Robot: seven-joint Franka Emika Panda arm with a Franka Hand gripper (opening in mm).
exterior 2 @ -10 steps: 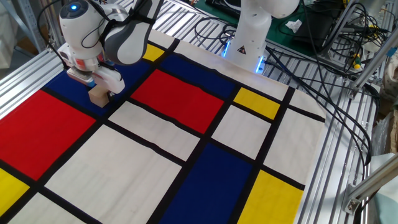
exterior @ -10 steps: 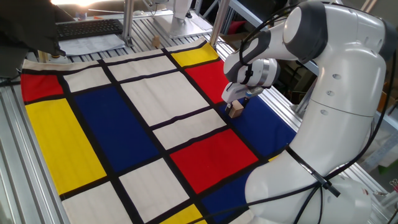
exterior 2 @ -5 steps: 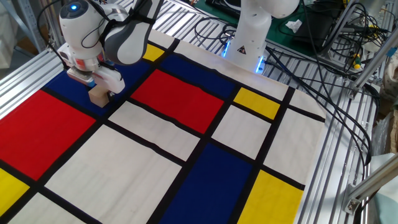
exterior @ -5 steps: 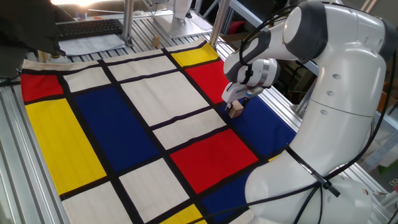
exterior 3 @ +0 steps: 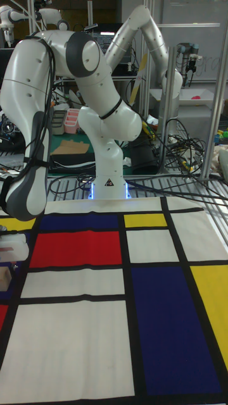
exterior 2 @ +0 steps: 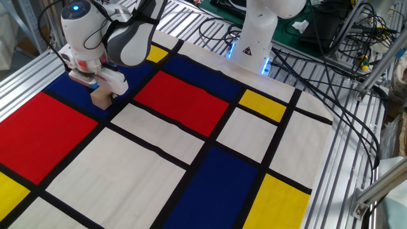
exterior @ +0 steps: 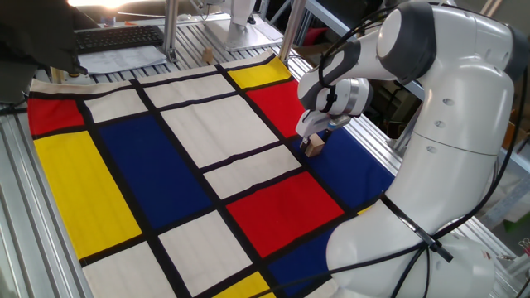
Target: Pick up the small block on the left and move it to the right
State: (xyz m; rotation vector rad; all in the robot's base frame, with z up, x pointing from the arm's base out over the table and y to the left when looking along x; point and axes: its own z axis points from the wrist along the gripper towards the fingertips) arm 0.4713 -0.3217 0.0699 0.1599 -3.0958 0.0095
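The small block [exterior 2: 100,98], a light tan wooden cube, rests on the blue patch of the cloth by a black stripe, at the left of this view. My gripper [exterior 2: 99,88] stands straight down over it, its fingers [exterior 2: 118,84] open about the cube's sides, not yet shut on it. From the opposite side the small block [exterior: 313,147] shows just under the gripper [exterior: 316,136]. In the tall view the small block [exterior 3: 5,277] is cut off by the left edge, below the gripper [exterior 3: 7,256].
The patchwork cloth [exterior 2: 191,146] of red, blue, yellow and white panels covers the table. The arm's base [exterior 2: 254,44] stands at the far edge with cables [exterior 2: 331,70] beside it. A keyboard [exterior: 116,37] and papers lie past the cloth.
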